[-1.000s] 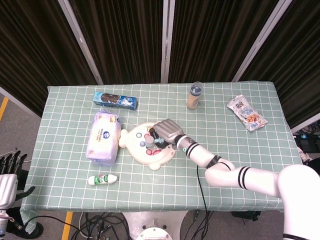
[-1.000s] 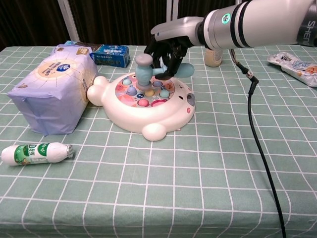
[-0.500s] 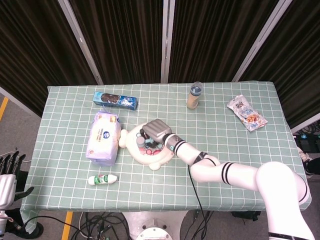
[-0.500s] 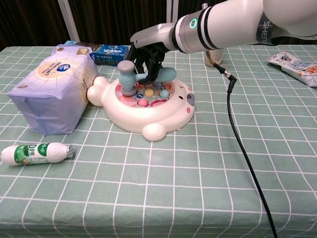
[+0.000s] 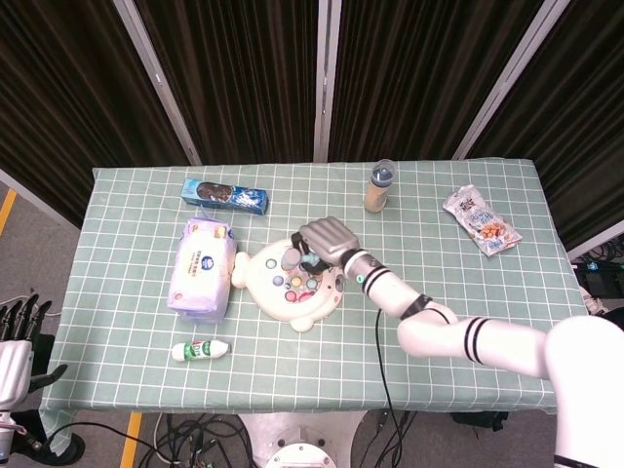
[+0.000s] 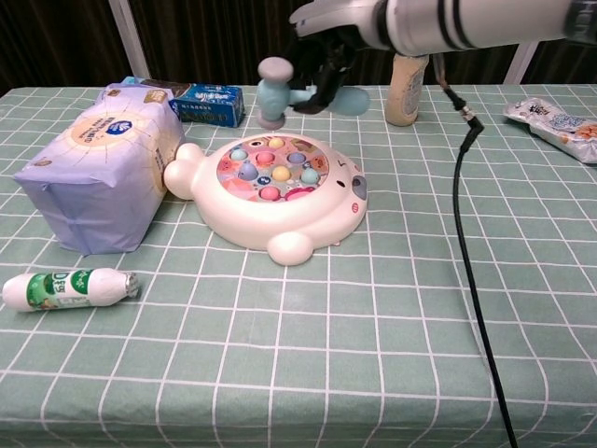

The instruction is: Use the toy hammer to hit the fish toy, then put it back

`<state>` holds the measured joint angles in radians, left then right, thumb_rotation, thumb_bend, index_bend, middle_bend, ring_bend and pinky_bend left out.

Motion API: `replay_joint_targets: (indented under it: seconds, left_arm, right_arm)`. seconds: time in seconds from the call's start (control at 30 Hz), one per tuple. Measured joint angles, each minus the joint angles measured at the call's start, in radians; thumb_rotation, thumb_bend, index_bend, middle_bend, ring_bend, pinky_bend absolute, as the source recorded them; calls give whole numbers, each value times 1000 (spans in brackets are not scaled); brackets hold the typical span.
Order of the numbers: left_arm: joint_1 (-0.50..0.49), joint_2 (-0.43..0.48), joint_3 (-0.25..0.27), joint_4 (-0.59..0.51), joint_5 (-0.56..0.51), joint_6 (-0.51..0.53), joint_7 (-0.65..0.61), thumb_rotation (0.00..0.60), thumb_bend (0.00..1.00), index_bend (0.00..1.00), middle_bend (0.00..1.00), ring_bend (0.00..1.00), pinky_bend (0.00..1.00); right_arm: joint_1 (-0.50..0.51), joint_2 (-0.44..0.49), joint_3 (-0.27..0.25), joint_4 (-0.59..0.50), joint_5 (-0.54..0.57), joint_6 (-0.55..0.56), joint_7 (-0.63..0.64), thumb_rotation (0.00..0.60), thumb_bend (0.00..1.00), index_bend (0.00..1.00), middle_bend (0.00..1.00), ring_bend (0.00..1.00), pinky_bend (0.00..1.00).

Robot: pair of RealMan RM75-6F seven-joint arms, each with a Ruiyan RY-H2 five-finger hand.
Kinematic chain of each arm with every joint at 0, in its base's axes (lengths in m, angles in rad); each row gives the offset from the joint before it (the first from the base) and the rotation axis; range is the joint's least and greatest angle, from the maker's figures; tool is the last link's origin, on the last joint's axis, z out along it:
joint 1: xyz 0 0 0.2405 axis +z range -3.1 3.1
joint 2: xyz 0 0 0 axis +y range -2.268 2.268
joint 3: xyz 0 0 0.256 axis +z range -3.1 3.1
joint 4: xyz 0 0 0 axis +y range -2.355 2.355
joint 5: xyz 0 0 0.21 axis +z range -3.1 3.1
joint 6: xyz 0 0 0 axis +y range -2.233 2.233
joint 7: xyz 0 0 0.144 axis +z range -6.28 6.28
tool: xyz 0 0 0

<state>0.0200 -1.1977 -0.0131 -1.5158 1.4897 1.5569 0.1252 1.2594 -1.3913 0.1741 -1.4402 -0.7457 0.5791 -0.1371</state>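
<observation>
Right robot hand (image 6: pixel 331 58) gripping toy hammer (image 6: pixel 280 93), raised above fish toy (image 6: pixel 275 191)

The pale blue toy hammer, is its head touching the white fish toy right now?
No. In the chest view the pale blue toy hammer, gripped by the right hand, hangs clear above the white fish toy.

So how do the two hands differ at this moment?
The right hand grips the toy hammer raised above the fish toy; the left hand holds nothing, fingers apart. The right is over the table, the left off its corner. Both are dark-fingered.
</observation>
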Motion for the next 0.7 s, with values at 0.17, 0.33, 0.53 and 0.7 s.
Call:
replay_joint_targets:
  seconds: [0.17, 0.33, 0.53, 0.7]
  left_arm:
    - [-3, 4, 2, -19, 9, 0, 21, 600, 52, 101, 20, 0, 0]
    - [-8, 8, 3, -41, 12, -6, 46, 600, 52, 100, 20, 0, 0]
    - [-14, 11, 4, -64, 15, -13, 72, 600, 52, 101, 20, 0, 0]
    - [-13, 12, 5, -68, 8, -17, 75, 600, 52, 101, 20, 0, 0]
  right_arm:
    - [-100, 57, -42, -13, -68, 19, 43, 600, 720, 819, 677, 597, 771]
    - [-188, 63, -82, 27, -161, 27, 107, 600, 709, 811, 671, 596, 762]
    - [-253, 11, -97, 142, -264, 21, 194, 600, 653, 766, 638, 580, 702]
    - [-289, -56, -98, 239, -347, 22, 255, 600, 538, 713, 584, 516, 625]
